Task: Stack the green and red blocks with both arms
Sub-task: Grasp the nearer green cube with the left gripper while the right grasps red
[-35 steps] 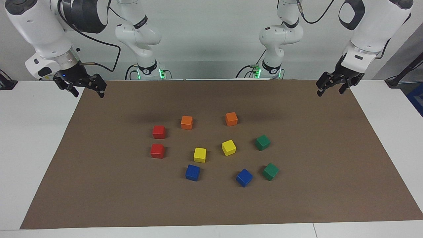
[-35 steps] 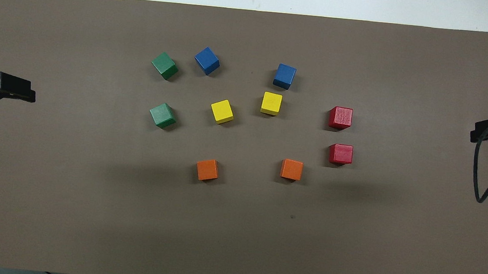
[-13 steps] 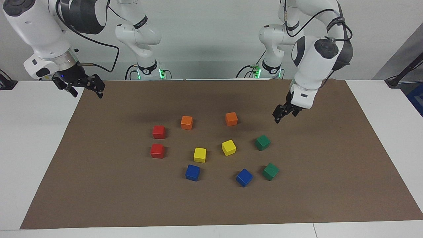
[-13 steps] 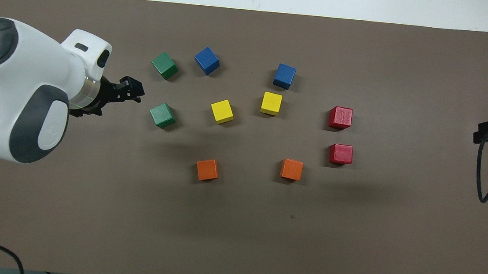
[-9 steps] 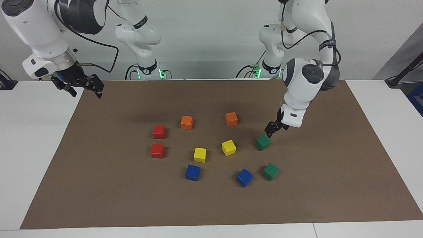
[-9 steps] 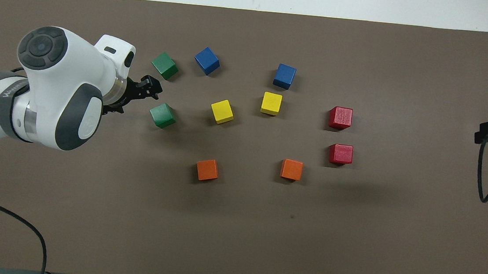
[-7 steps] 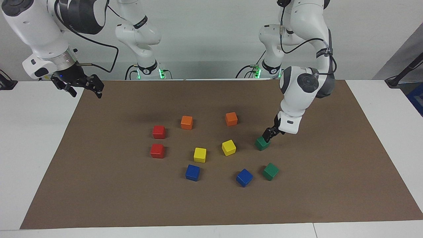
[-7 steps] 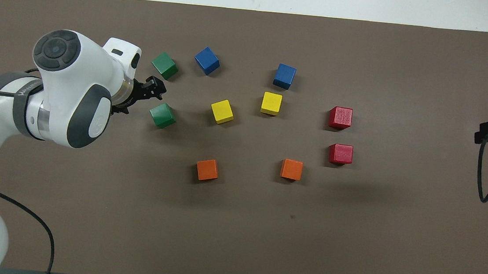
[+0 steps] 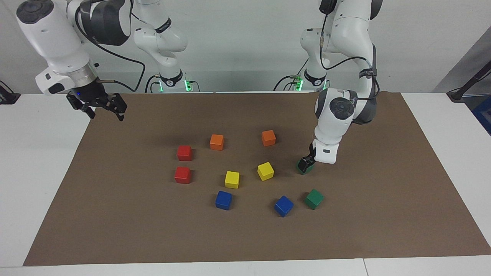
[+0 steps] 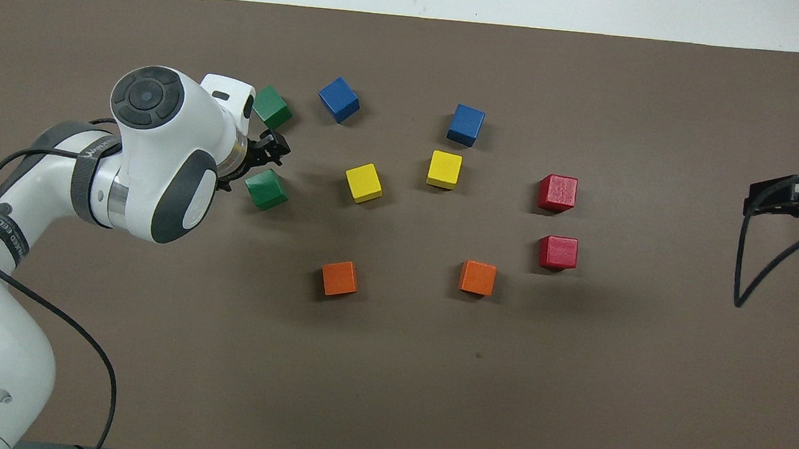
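Note:
Two green blocks lie toward the left arm's end of the brown mat. The one nearer to the robots point(image 9: 302, 169) point(image 10: 266, 190) has my left gripper point(image 9: 307, 164) point(image 10: 274, 153) hovering just above it, open, and the hand hides much of its top. The fingers do not touch it. The other green block point(image 9: 314, 199) point(image 10: 271, 107) lies farther from the robots. Two red blocks point(image 9: 184, 153) point(image 9: 183, 174) sit side by side toward the right arm's end. My right gripper point(image 9: 105, 112) point(image 10: 760, 198) hangs open over the mat's edge at that end.
Between the green and red blocks lie two orange cubes point(image 9: 216, 142) point(image 9: 268, 137), two yellow cubes point(image 9: 232, 179) point(image 9: 265, 171) and two blue cubes point(image 9: 223, 200) point(image 9: 284, 206). All rest on the mat point(image 9: 383, 214) on a white table.
My left arm has swung in from the mat's end and come down to just above the nearer green block. The right gripper has edged a little inward over the mat. No block has moved.

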Robot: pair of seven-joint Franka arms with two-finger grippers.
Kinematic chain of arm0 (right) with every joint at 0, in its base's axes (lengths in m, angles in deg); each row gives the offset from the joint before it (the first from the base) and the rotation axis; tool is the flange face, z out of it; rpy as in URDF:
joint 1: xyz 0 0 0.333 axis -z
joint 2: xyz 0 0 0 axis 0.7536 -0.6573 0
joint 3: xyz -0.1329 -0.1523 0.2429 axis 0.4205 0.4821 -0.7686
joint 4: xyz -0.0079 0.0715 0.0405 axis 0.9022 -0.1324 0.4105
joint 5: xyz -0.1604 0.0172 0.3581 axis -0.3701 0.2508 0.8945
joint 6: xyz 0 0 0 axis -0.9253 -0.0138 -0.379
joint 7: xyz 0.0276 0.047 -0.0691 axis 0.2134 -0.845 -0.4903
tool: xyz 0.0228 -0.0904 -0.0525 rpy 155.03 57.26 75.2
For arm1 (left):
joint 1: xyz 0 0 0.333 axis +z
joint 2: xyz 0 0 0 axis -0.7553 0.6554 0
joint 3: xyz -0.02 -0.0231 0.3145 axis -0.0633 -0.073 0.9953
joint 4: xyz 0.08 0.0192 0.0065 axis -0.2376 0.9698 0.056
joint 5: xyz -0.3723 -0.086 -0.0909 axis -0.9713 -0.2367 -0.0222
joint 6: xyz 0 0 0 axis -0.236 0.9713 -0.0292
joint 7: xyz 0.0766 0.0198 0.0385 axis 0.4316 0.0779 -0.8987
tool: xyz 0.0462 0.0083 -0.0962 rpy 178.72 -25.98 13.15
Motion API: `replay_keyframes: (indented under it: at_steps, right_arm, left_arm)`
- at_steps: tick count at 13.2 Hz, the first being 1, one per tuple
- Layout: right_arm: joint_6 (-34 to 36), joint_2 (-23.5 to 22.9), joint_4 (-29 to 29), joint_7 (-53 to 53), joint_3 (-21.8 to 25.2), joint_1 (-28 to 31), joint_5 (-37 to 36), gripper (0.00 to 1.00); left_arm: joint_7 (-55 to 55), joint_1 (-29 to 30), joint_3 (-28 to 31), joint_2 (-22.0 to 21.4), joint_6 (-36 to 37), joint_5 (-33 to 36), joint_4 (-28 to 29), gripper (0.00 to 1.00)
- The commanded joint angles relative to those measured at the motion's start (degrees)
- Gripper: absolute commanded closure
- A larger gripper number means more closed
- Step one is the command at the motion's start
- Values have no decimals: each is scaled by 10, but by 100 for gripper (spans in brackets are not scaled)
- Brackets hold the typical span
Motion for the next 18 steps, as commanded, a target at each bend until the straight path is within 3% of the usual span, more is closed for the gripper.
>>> replay_keyframes:
  at_steps: [1, 9, 12, 14, 16, 18]
  right_arm:
    - [-51, -6, -40, 65, -5, -23, 2, 3]
    - [-233, -43, -165, 203, -5, -120, 19, 2]
    - [-278, -55, -196, 208, -5, -139, 19, 2]
    - [-316, -58, -224, 204, -5, -140, 19, 1]
    - [-338, -56, -248, 203, -5, -157, 19, 0]
    - [-339, -55, -259, 189, -5, -157, 19, 0]
  left_arm:
    - [-57, -7, 6, 4, -52, 14, 27, 0]
    - [-63, -23, 5, 14, -65, 15, 39, 0]
    - [-63, -23, 6, 14, -65, 14, 40, 5]
    - [-63, -25, 6, 12, -65, 15, 49, 14]
    - [-60, -25, 6, 9, -66, 15, 56, 40]
    - [-59, -25, 6, 8, -64, 15, 57, 97]
